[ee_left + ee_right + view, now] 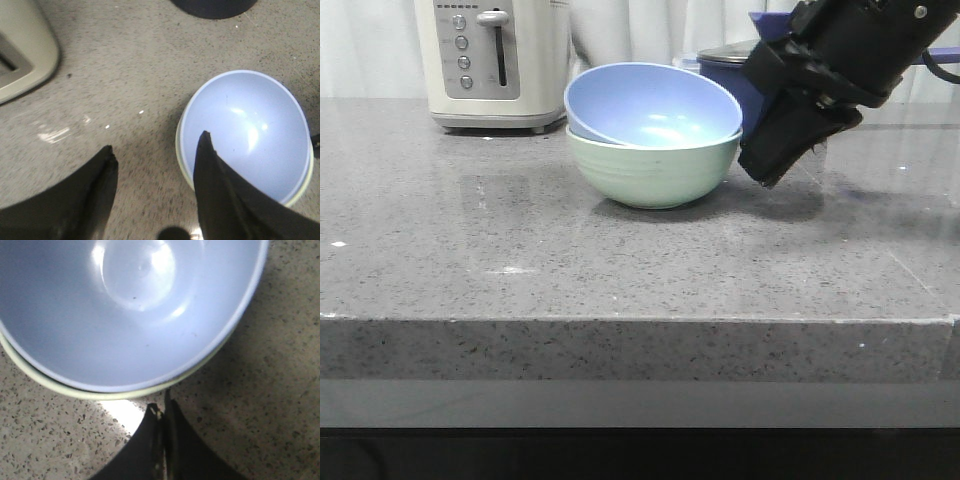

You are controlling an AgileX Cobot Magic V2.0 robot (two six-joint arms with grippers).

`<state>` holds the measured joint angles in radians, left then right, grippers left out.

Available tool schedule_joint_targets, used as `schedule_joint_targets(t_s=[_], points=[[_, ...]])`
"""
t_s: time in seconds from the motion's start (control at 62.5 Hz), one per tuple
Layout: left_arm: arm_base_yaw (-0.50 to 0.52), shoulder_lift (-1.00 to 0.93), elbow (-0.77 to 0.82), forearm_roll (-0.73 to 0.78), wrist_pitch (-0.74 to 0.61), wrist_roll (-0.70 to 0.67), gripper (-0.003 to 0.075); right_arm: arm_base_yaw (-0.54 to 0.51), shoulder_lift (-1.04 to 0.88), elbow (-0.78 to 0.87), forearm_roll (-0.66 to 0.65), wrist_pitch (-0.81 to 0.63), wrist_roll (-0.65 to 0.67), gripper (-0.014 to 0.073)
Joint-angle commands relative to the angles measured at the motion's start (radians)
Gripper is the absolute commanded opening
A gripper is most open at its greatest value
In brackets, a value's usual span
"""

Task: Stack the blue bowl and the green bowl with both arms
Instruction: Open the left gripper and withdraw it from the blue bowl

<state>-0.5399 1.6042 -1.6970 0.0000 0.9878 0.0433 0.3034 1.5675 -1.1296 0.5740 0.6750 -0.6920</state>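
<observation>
The blue bowl (650, 105) sits nested and slightly tilted inside the green bowl (655, 172) on the grey counter. My right gripper (767, 172) hangs just right of the bowls, near the counter, shut and empty; in the right wrist view (162, 407) its tips sit just outside the green rim (75, 390) below the blue bowl (130, 305). My left gripper (157, 145) is open and empty above the counter beside the bowls; one finger overlaps the blue bowl (250, 130), whose green rim (181, 165) peeks out. The left arm is out of the front view.
A cream toaster (495, 60) stands at the back left and shows in the left wrist view (22, 50). A dark navy lidded saucepan (732, 70) stands behind the bowls, partly hidden by the right arm. The counter's front edge (640, 320) runs across the front view.
</observation>
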Motion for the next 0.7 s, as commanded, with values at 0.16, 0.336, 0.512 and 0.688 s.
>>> schedule_joint_targets(t_s=[0.16,0.336,0.512,0.688], points=[[-0.007,-0.244,0.134,0.084,-0.027,-0.076,0.0353,0.001,-0.037,-0.025,0.029,-0.031,-0.011,-0.0064],[-0.007,-0.407,0.278,0.135,-0.027,-0.126,0.0353,0.001,-0.037,-0.025,0.029,-0.031,-0.011,-0.0064],[-0.007,-0.559,0.414,0.135,-0.032,-0.152,0.0353,0.001,-0.037,-0.025,0.029,-0.031,-0.011,-0.0064],[-0.007,-0.688,0.521,0.135,-0.034,-0.152,0.0353,0.001,-0.037,-0.025,0.028,-0.039,-0.011,-0.0064]])
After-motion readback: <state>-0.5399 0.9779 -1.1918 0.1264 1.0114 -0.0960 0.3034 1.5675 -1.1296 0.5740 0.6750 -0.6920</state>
